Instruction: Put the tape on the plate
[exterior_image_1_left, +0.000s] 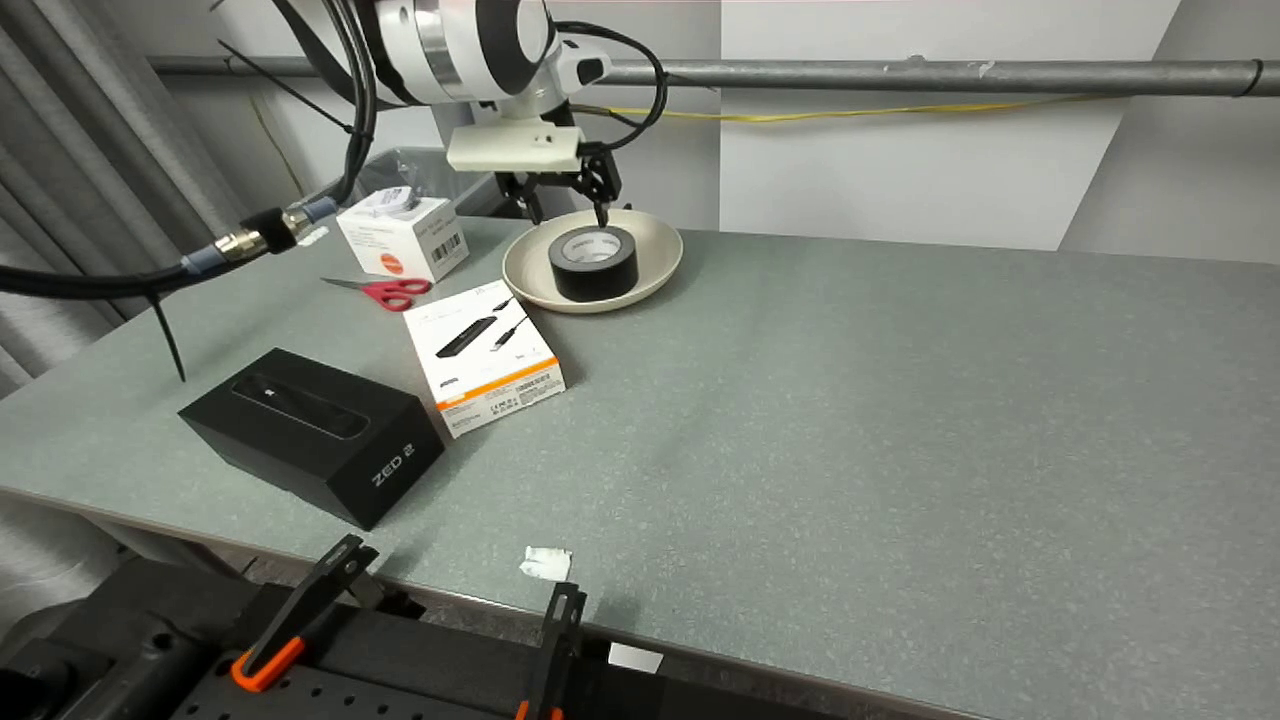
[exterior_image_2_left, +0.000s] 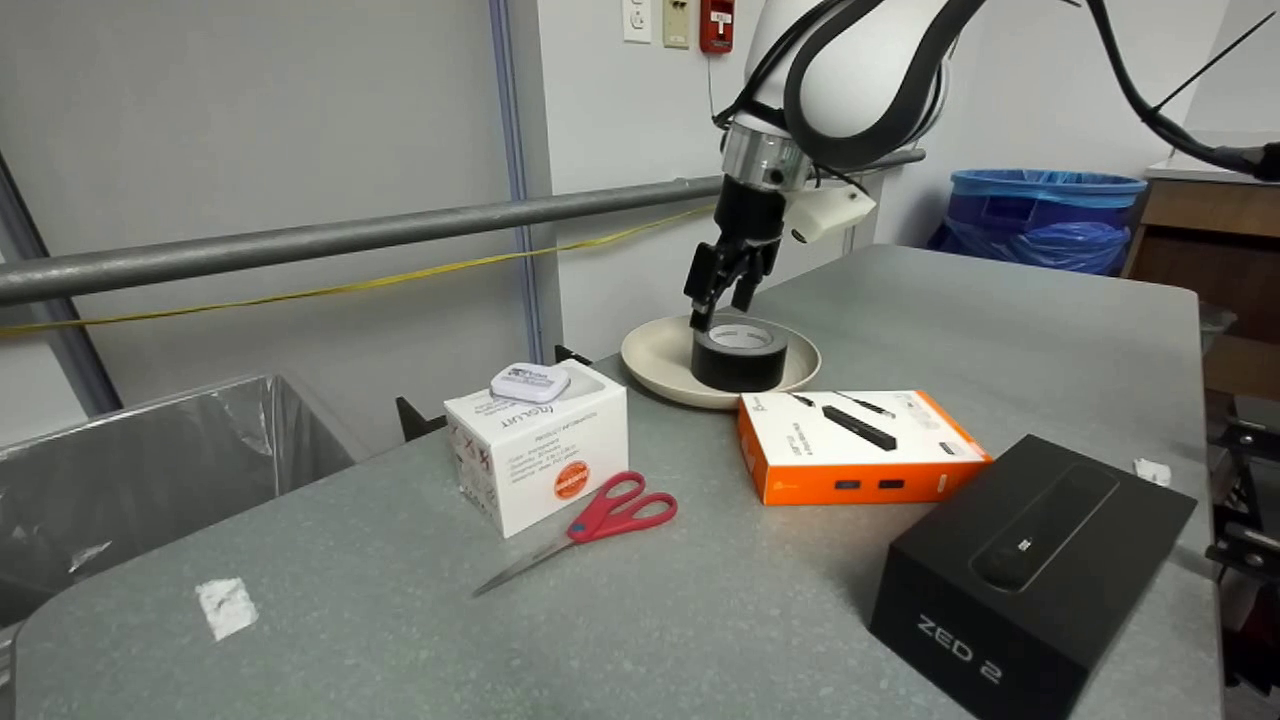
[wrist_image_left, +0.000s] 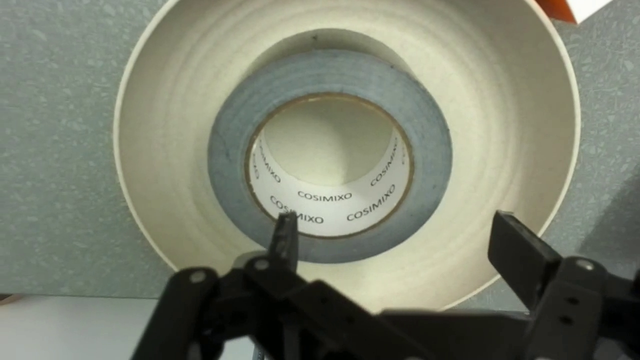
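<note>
The end effector (wrist_image_left: 393, 222) is pointed downward above the plate (exterior_image_1_left: 660, 255), its fingers (wrist_image_left: 520, 252) spread apart. Beneath it, the tape (exterior_image_1_left: 597, 277) is seen lying flat inside the plate, its hollow turned upward. In the wrist view, one fingertip (wrist_image_left: 285, 232) is seen across the ring of the tape and the other across the plate beside it; whether the tape is touched cannot be told. On the white inner core (wrist_image_left: 327, 207), the word COSIMIXO is printed several times. Near the end effector, just beside the plate, a white and orange box (exterior_image_2_left: 860, 445) is laid flat on the table (exterior_image_1_left: 900, 400). Farther from the end effector, a black box (exterior_image_2_left: 1020, 565) marked ZED 2 is placed just beside that one. A white carton (exterior_image_2_left: 550, 460), topped by a small white case (exterior_image_2_left: 530, 382), is set nearer the end effector than the black box, with red-handled scissors (exterior_image_2_left: 588, 525) laid close to it. A white scrap (exterior_image_1_left: 546, 563) is seen well apart from the end effector, near the table's edge. Behind the end effector, a grey pipe (exterior_image_1_left: 930, 77) is mounted along the wall (exterior_image_1_left: 900, 170).
</note>
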